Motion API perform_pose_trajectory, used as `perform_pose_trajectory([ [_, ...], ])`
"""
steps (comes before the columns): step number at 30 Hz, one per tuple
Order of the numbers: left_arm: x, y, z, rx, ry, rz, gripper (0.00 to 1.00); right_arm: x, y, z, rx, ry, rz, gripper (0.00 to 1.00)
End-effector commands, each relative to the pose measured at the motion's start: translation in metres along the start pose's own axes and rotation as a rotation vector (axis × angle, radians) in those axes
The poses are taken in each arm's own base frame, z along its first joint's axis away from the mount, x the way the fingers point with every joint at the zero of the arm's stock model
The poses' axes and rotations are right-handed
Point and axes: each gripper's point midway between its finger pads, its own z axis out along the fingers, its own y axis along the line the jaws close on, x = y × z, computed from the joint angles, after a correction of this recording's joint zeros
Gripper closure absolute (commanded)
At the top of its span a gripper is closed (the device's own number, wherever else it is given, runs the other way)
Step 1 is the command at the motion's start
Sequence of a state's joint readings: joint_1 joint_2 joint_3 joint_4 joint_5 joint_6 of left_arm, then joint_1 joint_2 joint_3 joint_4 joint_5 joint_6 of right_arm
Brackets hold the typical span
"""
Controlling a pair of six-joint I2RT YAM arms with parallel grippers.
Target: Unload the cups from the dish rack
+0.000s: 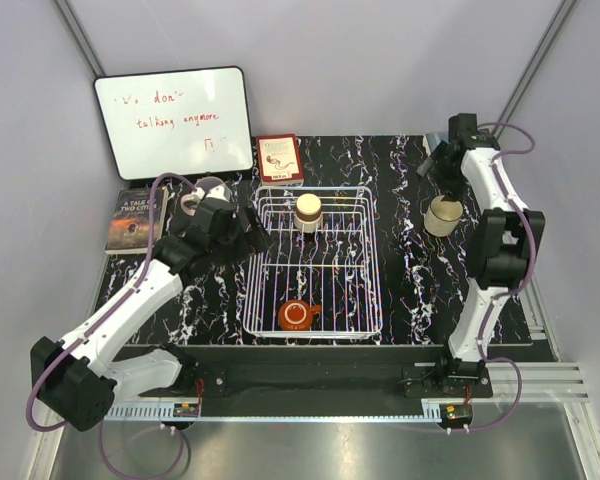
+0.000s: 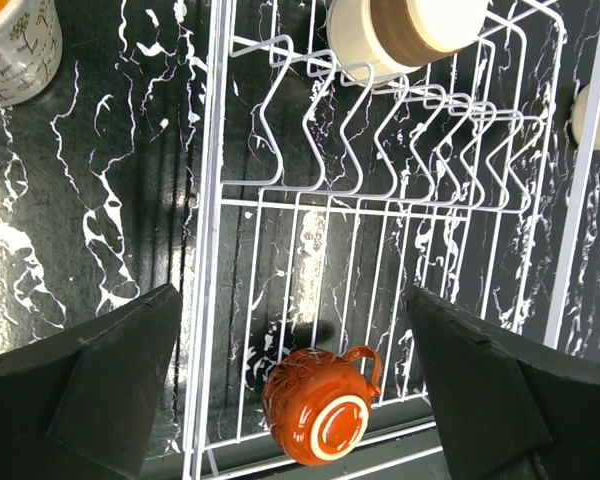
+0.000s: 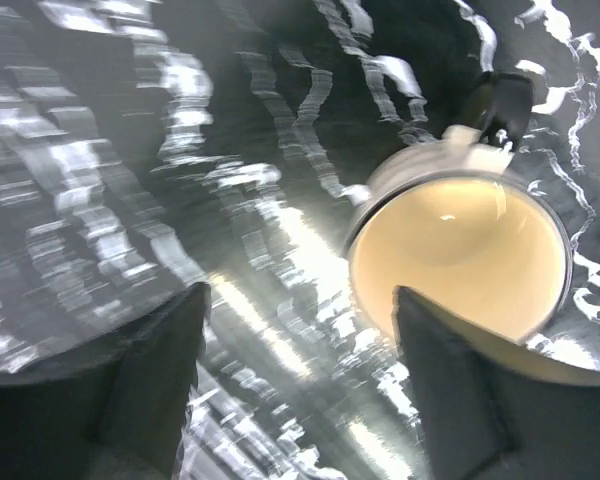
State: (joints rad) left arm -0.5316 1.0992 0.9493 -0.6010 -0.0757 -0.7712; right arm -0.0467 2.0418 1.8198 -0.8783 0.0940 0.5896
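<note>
Now dish rack (image 1: 325,265) holds orange mug (image 1: 297,315), brown-rimmed mug (image 1: 308,211); left gripper (image 2: 292,335), right gripper (image 3: 300,310) spread

A lab booth: plain white walls (image 1: 380,70), whiteboard (image 1: 173,122), bolted robot arms (image 1: 130,305).

The left arm (image 1: 130,300) and right arm (image 1: 495,185) are wearing white shells between chunky black joint housings; purple cables (image 1: 32,400) are running alongside each; the left claw (image 2: 292,300) and right claw (image 3: 300,295) are showing matte black, wedge-shaped fingers (image 2: 110,390).
</note>
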Motion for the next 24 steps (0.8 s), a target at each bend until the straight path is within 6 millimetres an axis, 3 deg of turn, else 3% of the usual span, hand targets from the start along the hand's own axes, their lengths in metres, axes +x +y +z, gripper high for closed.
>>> perform_pose_trajectory([
  [1,-0.025,-0.024,-0.002,0.069,-0.055,0.083,0.01,-0.030,0.057,-0.111,-0.342,-0.170,0.010,0.10],
  [2,-0.028,-0.027,0.003,0.059,-0.048,0.101,0.01,-0.028,0.064,-0.123,-0.388,-0.175,0.001,0.07],
  [3,-0.030,-0.026,0.007,0.040,-0.044,0.128,0.02,-0.029,0.071,-0.149,-0.453,-0.210,-0.012,0.04],
  [5,-0.036,-0.026,0.019,-0.016,-0.044,0.165,0.02,-0.004,0.088,-0.169,-0.544,-0.193,-0.085,0.02],
  [6,-0.038,-0.027,0.023,-0.028,-0.043,0.206,0.02,0.003,0.091,-0.192,-0.587,-0.223,-0.110,0.00],
  [8,-0.046,-0.039,0.030,-0.040,-0.053,0.254,0.02,0.036,0.098,-0.199,-0.615,-0.211,-0.189,0.00],
  [9,-0.042,-0.038,0.045,-0.061,-0.021,0.292,0.01,0.046,0.097,-0.218,-0.651,-0.228,-0.207,0.00],
  [10,-0.048,-0.049,0.046,-0.047,-0.033,0.304,0.01,0.062,0.092,-0.213,-0.654,-0.193,-0.219,0.00],
  [12,-0.047,-0.050,0.064,-0.080,-0.011,0.316,0.01,0.078,0.091,-0.237,-0.728,-0.213,-0.232,0.00],
  [13,-0.054,-0.062,0.065,-0.068,-0.028,0.318,0.01,0.096,0.082,-0.226,-0.721,-0.179,-0.236,0.01],
  [15,-0.056,-0.067,0.075,-0.079,-0.025,0.333,0.01,0.106,0.076,-0.250,-0.795,-0.229,-0.233,0.01],
  [16,-0.057,-0.074,0.086,-0.084,-0.020,0.342,0.01,0.117,0.068,-0.241,-0.785,-0.208,-0.226,0.01],
  [18,-0.058,-0.079,0.095,-0.096,-0.013,0.351,0.01,0.121,0.058,-0.259,-0.823,-0.246,-0.234,0.02],
  [22,-0.066,-0.102,0.116,-0.072,-0.010,0.363,0.01,0.137,0.046,-0.273,-0.870,-0.240,-0.259,0.02],
  [24,-0.059,-0.101,0.133,-0.090,0.019,0.377,0.01,0.142,0.042,-0.276,-0.876,-0.227,-0.264,0.02],
])
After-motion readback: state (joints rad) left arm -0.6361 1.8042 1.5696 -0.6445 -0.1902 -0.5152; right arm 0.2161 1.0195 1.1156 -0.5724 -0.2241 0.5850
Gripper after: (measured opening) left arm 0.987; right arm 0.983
